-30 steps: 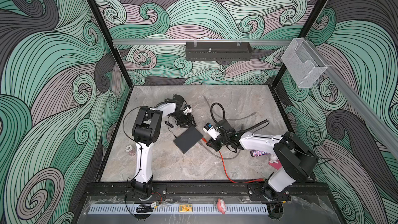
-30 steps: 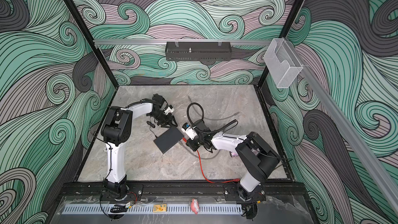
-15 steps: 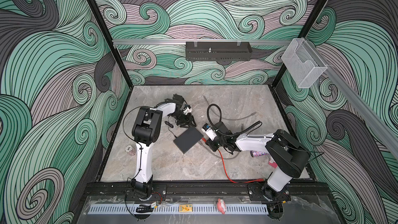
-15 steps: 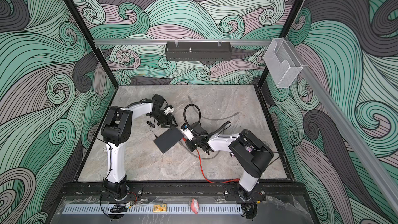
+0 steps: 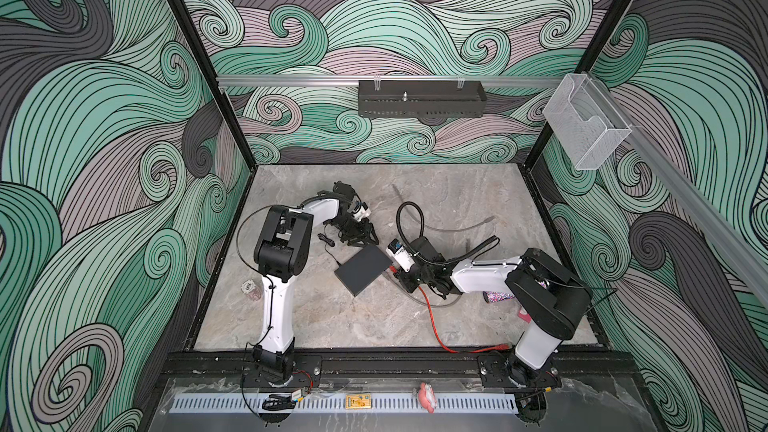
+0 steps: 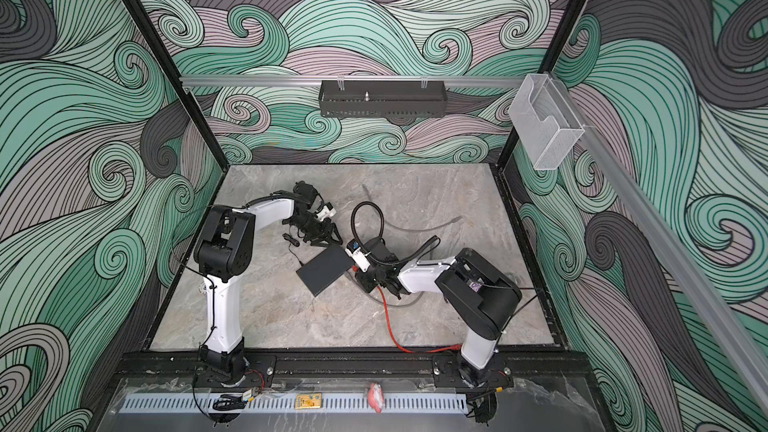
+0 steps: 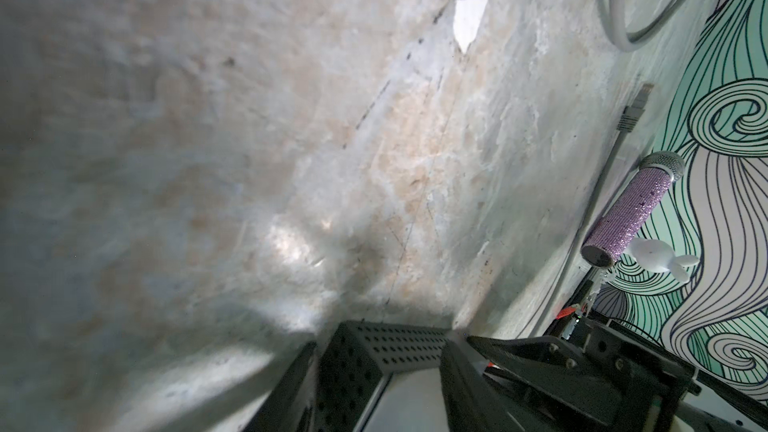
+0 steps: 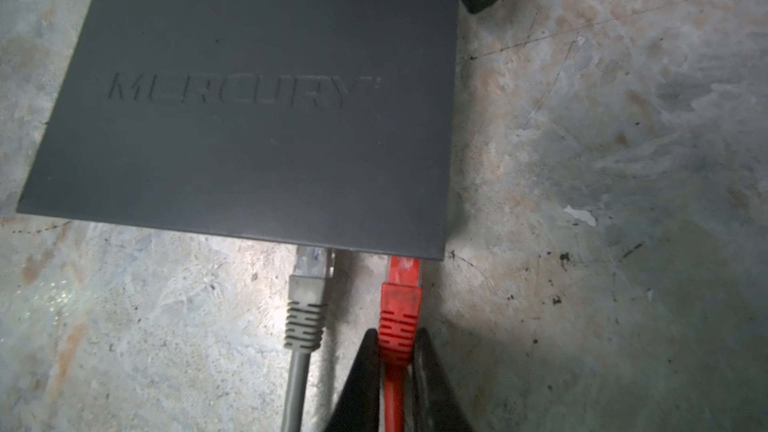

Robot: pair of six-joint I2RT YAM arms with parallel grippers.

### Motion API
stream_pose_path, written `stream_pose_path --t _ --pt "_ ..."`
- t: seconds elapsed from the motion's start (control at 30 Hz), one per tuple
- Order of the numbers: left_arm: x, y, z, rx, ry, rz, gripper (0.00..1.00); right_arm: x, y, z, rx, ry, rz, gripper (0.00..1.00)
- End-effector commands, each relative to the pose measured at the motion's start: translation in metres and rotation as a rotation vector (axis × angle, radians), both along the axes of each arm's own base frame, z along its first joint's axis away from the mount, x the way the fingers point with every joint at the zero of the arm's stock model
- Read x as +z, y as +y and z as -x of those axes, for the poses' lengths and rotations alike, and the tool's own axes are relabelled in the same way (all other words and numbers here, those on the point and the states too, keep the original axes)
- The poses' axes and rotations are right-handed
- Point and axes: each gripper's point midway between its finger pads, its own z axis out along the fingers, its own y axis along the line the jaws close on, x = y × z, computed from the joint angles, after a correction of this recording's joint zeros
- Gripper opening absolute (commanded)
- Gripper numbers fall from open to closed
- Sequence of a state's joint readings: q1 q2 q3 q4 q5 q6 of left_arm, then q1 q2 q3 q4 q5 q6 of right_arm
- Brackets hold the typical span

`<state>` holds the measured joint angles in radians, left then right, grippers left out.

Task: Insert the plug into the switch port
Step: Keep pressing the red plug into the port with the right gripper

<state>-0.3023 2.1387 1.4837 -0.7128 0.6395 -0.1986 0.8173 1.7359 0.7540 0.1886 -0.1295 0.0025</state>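
Black switch (image 5: 363, 270): lies flat on the table (image 5: 457, 209), a little below the middle of the frame in both top views, turned at a slant. The right wrist view shows raised letters on its top.
Red plug (image 8: 401, 297): at the switch's edge that faces the right of the frame in the top views, close to one corner. Its tip sits under the lip of that edge, and how deep it goes cannot be told.
Right gripper (image 8: 397, 336): closed on the red plug's ribbed boot, one finger on each side, both touching it.
Grey plug (image 8: 309, 284): just beside the red one, at the same edge, with no finger on it.
Left gripper (image 5: 360, 239): at the switch's far corner, just above it in the frame. Its jaws are parted with that corner between them. Whether the fingertips press on the switch cannot be told.
Red cable (image 5: 432, 322): runs from the red plug towards the lower right of the frame, ending by the right arm's base.
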Motion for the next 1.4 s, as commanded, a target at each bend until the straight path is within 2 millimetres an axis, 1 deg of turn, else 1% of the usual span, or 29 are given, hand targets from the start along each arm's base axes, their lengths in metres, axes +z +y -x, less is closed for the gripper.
stream_pose_path --t 0.0,0.17,0.37,0.47,0.57,0.73,0.9,1.1,1.17,1.37 --pt "-0.034 0.015 0.028 0.007 0.119 -0.114 0.51 0.017 0.015 -0.007 0.014 -0.045 -0.045 0.11" --pt "-0.031 0.011 0.03 0.01 0.131 -0.086 0.52 0.033 0.016 -0.005 0.012 -0.056 -0.049 0.07" --pt "-0.029 0.008 0.035 0.008 0.151 -0.064 0.52 0.048 0.015 -0.005 -0.008 -0.056 -0.028 0.06" --pt "-0.028 0.006 0.035 0.007 0.157 -0.047 0.52 0.052 0.014 -0.006 -0.014 -0.048 -0.015 0.05" --pt "-0.027 0.006 0.036 0.007 0.161 -0.047 0.52 0.047 0.016 -0.009 -0.018 -0.036 0.012 0.06" --pt "-0.027 0.008 0.037 0.011 0.157 -0.054 0.52 0.03 0.013 -0.013 -0.03 0.013 0.105 0.05" --pt "-0.025 0.004 0.039 0.02 0.166 -0.028 0.52 0.036 0.015 -0.018 -0.04 -0.002 0.104 0.05" --pt "-0.028 0.001 0.047 0.005 0.185 -0.033 0.52 0.048 0.025 -0.025 -0.029 -0.038 0.068 0.05" --pt "-0.027 0.0 0.049 0.003 0.186 -0.034 0.52 0.048 0.028 -0.029 -0.023 -0.047 0.064 0.05" --pt "-0.021 -0.004 0.057 -0.007 0.19 -0.028 0.52 0.038 0.032 -0.037 -0.014 -0.063 0.101 0.05"
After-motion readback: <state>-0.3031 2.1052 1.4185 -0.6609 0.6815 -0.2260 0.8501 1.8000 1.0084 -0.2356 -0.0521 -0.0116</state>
